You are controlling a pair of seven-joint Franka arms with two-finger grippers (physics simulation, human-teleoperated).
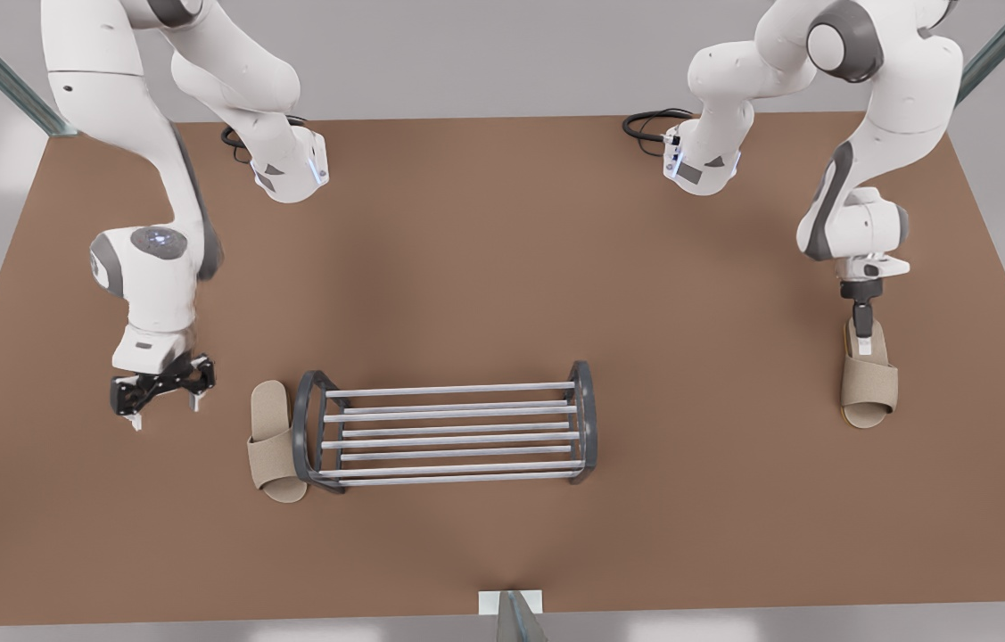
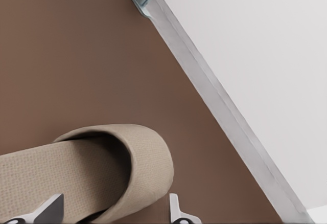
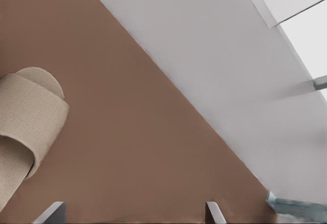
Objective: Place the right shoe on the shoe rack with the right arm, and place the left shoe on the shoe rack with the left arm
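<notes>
Nearest my viewpoint, a small metal bracket (image 1: 511,611) sits at the front edge of the brown surface (image 1: 502,267).

Just behind it is the shoe rack (image 1: 448,439): dark arched ends, silver rods, standing upright on the surface with nothing on the rods.

Right shoe (image 1: 275,441), a beige slipper, lies flat on the surface close against the rack's arched end on the front view's left. I cannot tell if they touch.

Right gripper (image 1: 165,410) hangs just beside that shoe, on the side away from the rack, jaws spread wide and empty. Its wrist view shows the gripper (image 3: 135,211) over bare surface, with the shoe (image 3: 30,116) off to one side.

Left shoe (image 1: 869,383) lies flat, well apart from the rack, toward the front view's right.

Left gripper (image 1: 863,337) is down at its strap. In its wrist view the gripper (image 2: 113,211) has its jaws apart astride the shoe (image 2: 102,168). One fingertip (image 2: 176,211) stands clear of the strap's edge, so there is no grip.
</notes>
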